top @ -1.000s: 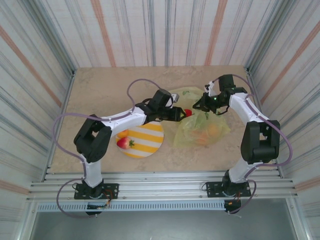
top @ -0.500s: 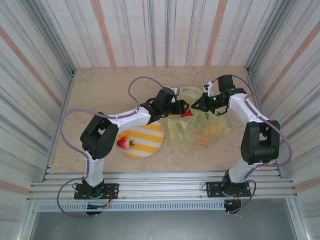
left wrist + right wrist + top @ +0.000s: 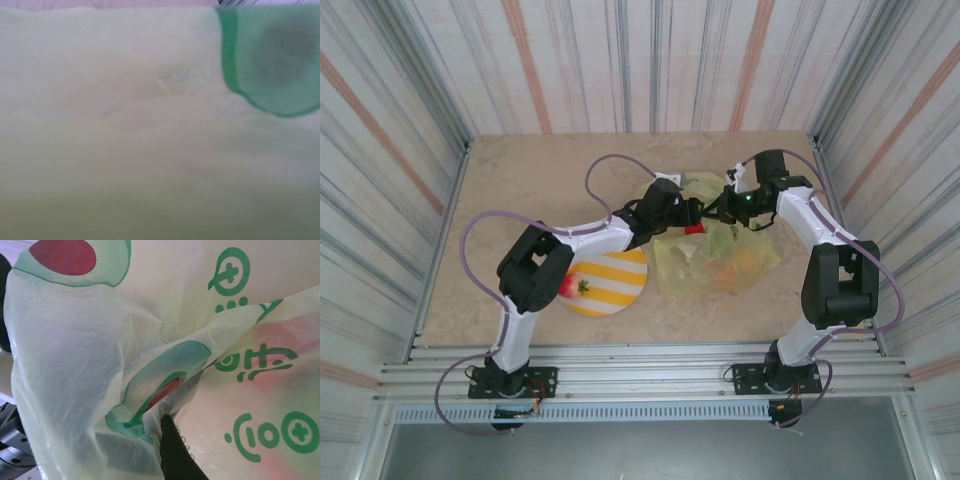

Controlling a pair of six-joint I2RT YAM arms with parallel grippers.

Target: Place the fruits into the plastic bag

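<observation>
Bag [image 3: 720,258] on the surface beside the plate [image 3: 620,285]; right gripper [image 3: 725,207] jaws pinched shut on its rim. Left gripper [image 3: 688,214] has been at the mouth since a second ago (jaws' hold: cannot tell). Release looks imminent; a fruit [image 3: 567,286] awaits on the plate.

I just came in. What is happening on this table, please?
The two arms are putting toy fruits into a bag. The right gripper is shut on the rim of the yellow plastic bag and holds its mouth up. The left gripper is at that mouth; I cannot tell whether it holds a fruit. Orange fruits are already inside, and one reddish fruit lies on the striped plate.
</observation>
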